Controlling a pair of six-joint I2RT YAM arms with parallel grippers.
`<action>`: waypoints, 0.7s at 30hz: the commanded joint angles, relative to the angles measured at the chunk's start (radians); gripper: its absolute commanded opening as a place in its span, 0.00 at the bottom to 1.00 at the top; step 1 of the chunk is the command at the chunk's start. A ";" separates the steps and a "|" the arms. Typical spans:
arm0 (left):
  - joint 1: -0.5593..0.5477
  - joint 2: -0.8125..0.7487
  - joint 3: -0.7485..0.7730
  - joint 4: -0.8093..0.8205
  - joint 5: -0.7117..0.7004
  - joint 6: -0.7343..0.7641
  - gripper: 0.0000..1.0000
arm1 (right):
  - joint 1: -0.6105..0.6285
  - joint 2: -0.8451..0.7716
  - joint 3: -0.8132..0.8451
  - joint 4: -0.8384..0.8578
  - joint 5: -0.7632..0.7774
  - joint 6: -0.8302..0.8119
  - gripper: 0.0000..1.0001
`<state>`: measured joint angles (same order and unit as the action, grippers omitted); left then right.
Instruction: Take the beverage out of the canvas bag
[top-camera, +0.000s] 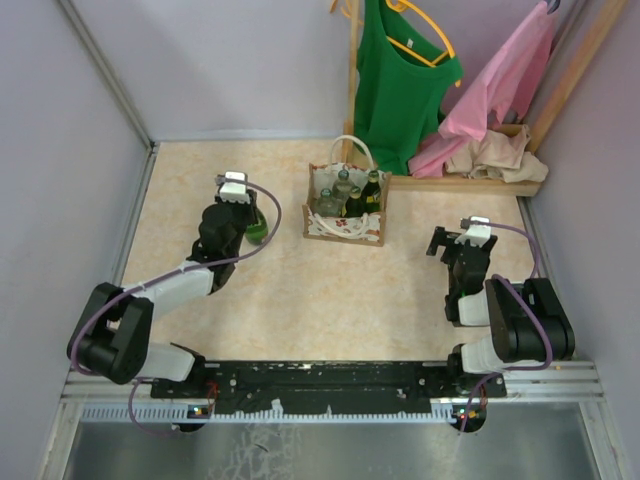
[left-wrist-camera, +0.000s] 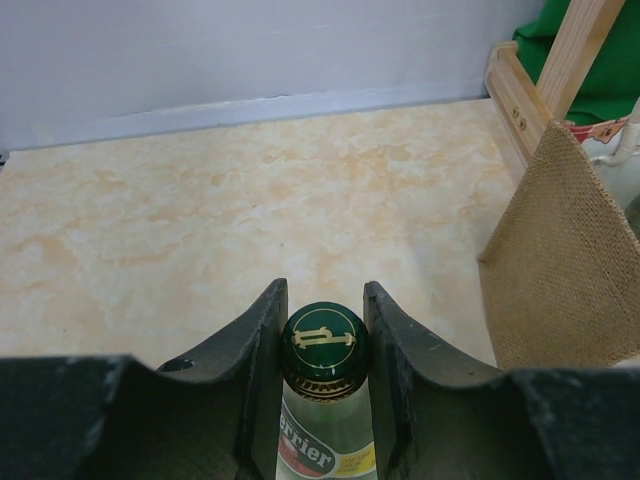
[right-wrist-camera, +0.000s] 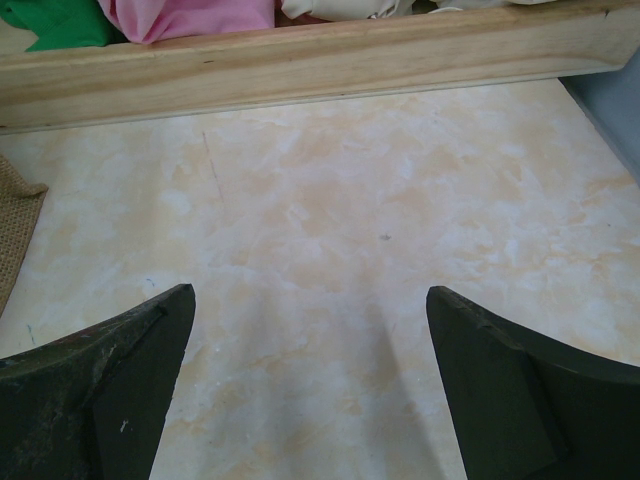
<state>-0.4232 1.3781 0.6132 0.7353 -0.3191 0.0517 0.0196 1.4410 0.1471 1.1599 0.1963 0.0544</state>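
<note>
Overhead and wrist views. We found the left gripper (left-wrist-camera: 322, 330) clamped on the neck of a green glass bottle (left-wrist-camera: 323, 420), its cap showing between the two fingers (left-wrist-camera: 262, 340). In the overhead view this bottle (top-camera: 257, 224) sat well outside the canvas bag (top-camera: 345, 228), to the bag's left and over the tabletop (top-camera: 300, 290); whether its base touched the surface we could not tell. The bag stood upright near the wooden rack (top-camera: 470, 182) and held several more bottles (top-camera: 352, 196). The right gripper (right-wrist-camera: 310, 380) hung with its jaws spread wide and nothing between them, over bare table well to the right of the bag.

We judged the step in hand to be setting the extracted bottle down. To do it well, we would keep the bottle vertical, lower it until the base sits flat, well clear of the bag's side, and release only then, since a grip high on the neck lets the body swing or tip.
</note>
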 joint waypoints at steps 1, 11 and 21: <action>0.003 -0.044 -0.008 0.260 0.028 0.001 0.00 | 0.008 0.002 0.034 0.055 0.005 -0.011 0.99; 0.003 -0.017 -0.096 0.380 0.040 0.008 0.14 | 0.009 0.002 0.034 0.055 0.005 -0.011 0.99; 0.003 -0.007 -0.055 0.334 0.065 0.011 0.71 | 0.009 0.002 0.034 0.056 0.005 -0.011 0.99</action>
<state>-0.4232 1.3869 0.5110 1.0164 -0.2810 0.0528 0.0196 1.4410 0.1471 1.1599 0.1963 0.0544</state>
